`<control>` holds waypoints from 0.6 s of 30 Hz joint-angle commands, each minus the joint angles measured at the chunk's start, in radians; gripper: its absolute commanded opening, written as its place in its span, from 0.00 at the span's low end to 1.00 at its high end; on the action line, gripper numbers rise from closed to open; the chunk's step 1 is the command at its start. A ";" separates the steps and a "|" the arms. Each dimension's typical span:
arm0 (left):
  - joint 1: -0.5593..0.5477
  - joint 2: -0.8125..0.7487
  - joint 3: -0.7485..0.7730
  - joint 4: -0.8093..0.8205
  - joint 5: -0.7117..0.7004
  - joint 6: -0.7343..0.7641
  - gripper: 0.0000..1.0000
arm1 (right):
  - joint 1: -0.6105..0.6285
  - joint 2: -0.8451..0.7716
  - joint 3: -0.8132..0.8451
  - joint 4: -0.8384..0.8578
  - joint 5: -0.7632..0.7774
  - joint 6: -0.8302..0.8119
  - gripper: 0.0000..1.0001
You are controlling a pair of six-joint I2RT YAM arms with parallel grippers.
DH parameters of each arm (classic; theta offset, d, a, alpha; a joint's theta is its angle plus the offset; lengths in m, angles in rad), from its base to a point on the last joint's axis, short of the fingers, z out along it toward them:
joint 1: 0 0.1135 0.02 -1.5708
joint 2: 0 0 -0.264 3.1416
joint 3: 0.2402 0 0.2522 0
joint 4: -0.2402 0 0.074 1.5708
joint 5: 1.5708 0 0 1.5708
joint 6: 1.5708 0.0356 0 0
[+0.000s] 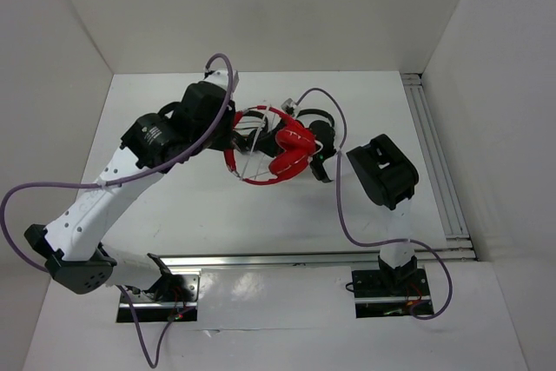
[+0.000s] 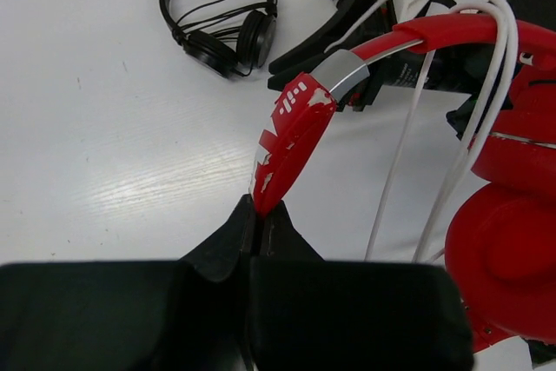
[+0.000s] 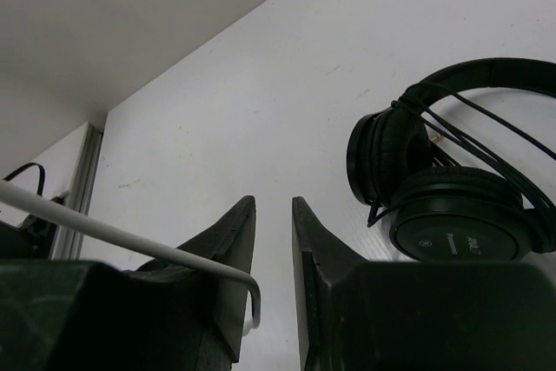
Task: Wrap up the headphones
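Note:
The red headphones hang above mid-table, earcups together, headband arching to the left. In the left wrist view the headband and a red earcup show, with loops of thin white cable over the band. My left gripper is shut on the worn end of the headband, which is pinched between its fingertips. My right gripper sits just left of the earcups. Its jaws stand slightly apart, and the white cable drapes over the left finger and hooks down into the gap, not pinched.
A small black headphone lies beyond the red one, and another lies by the right gripper. White walls enclose the table. A metal rail runs along the right edge and another across the front.

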 commanded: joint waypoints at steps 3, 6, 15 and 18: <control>-0.004 -0.039 0.072 0.090 -0.091 -0.083 0.00 | 0.019 0.008 0.006 0.089 -0.010 -0.003 0.30; -0.004 -0.039 0.081 0.090 -0.100 -0.092 0.00 | 0.028 0.030 0.006 0.099 -0.010 0.009 0.30; -0.004 -0.019 0.110 0.090 -0.119 -0.112 0.00 | 0.046 0.061 -0.003 0.123 -0.019 0.018 0.31; -0.004 -0.019 0.110 0.100 -0.130 -0.123 0.00 | 0.046 0.071 -0.003 0.123 -0.019 0.018 0.32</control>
